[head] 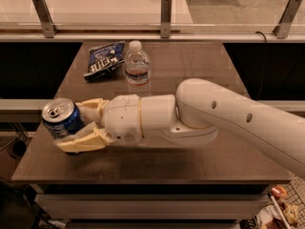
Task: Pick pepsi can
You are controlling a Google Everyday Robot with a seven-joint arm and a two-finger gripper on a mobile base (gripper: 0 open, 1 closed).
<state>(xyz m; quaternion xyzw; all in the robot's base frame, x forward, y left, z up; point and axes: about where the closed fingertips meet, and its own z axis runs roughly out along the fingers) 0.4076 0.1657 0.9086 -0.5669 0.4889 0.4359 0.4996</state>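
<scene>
The pepsi can (61,119), blue with a silver top and pull tab, is at the left edge of the brown table (190,66), tilted a little. My gripper (76,124) reaches in from the right on a white arm and is shut on the can, one cream finger (93,105) behind it and the other (83,141) in front and below. The can seems held slightly above the table's left front area.
A clear plastic water bottle (137,69) stands upright at the table's middle back, just behind my wrist. A flat dark-blue snack bag (104,60) lies at the back left. A railing with metal posts (165,9) runs behind the table.
</scene>
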